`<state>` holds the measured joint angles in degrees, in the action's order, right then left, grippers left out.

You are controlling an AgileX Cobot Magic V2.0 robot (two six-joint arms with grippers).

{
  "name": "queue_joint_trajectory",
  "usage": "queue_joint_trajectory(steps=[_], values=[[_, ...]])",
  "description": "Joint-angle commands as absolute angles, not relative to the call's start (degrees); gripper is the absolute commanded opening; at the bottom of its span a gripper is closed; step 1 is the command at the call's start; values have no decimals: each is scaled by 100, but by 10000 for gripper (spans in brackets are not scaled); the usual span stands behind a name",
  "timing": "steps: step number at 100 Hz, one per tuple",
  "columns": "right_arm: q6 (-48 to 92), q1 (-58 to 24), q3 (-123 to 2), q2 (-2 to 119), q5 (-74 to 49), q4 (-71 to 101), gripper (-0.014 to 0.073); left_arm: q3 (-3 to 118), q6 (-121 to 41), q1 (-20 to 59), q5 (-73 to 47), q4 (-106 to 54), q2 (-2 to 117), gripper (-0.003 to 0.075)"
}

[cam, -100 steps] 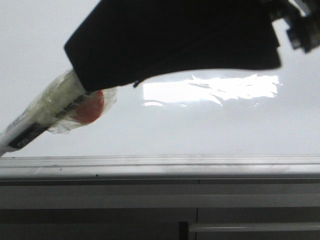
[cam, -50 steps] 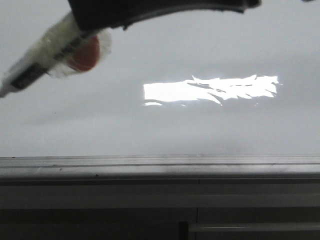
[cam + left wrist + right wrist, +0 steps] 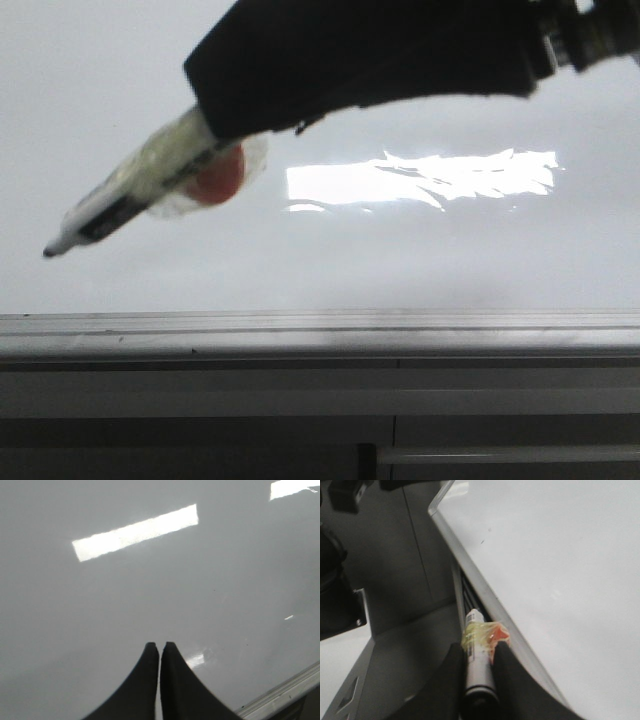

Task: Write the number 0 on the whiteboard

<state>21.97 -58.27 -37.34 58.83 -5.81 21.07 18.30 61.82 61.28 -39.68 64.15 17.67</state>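
Note:
The whiteboard is glossy white and fills the front view above its grey frame edge. No number 0 shows on it in any view. My right gripper reaches in from the upper right, shut on a white marker. The marker is wrapped in clear tape with an orange piece, and its dark tip points down-left over the board. In the right wrist view the fingers clamp the marker beside the board. My left gripper is shut and empty above the board.
A bright glare patch lies on the board's middle. Below the frame edge is a dark grey cabinet front. The right wrist view shows the grey table side and dark equipment beyond the board's edge.
The right gripper with the marker rose up and left half a second ago, then came back down and to the right. The marker's tip now shows over the board.

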Motion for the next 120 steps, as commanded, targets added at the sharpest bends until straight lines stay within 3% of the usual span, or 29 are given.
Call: queue_joint_trajectory(steps=[1,17,79,120], values=[[2193,-5568,-3878,5826,134,2238,-68,1971,6240,6141,-3786,6615,1813,-20],[2203,-5079,-3878,5826,323,2168,-69,1971,6240,6141,-3786,6615,1813,-20],[2251,-4985,-3878,6625,808,1847,-69,1971,6240,6141,-3786,6615,1813,-20],[2305,-4321,-3902,6562,1274,1826,-69,1971,6240,6141,-3786,6615,1813,-20]])
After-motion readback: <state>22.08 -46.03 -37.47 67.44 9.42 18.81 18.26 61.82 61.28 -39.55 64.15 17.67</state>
